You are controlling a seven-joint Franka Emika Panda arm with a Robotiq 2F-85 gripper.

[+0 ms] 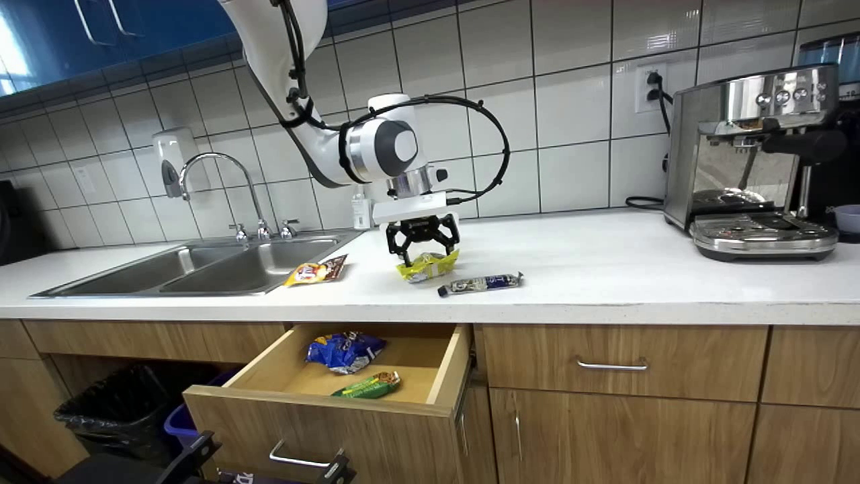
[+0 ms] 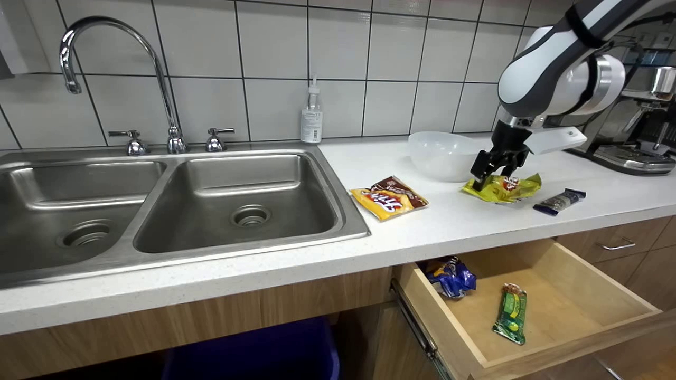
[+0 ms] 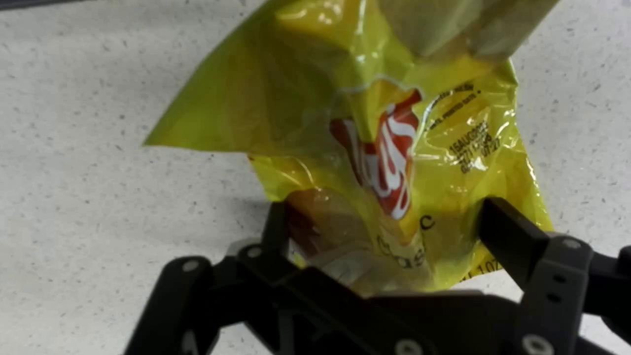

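Observation:
A crumpled yellow chip bag point(image 1: 431, 270) lies on the white counter; it also shows in an exterior view point(image 2: 513, 189) and in the wrist view point(image 3: 305, 123). My gripper point(image 1: 428, 257) points down over it with fingers wide apart. In the wrist view the gripper point(image 3: 384, 213) has one finger at each side of the bag's lower part, both against the film. The bag still rests on the counter. A navy and silver wrapped bar point(image 1: 480, 284) lies beside the bag. An orange and brown chip bag point(image 2: 390, 198) lies near the sink.
An open drawer point(image 1: 437, 376) below the counter holds a blue bag point(image 2: 454, 278) and a green wrapped bar point(image 2: 511, 312). A translucent bowl point(image 2: 435, 155) stands behind the gripper. A double sink point(image 2: 338, 211) with faucet point(image 1: 252, 195), a pump bottle point(image 2: 311, 119) and a coffee machine point(image 1: 752, 168) stand around.

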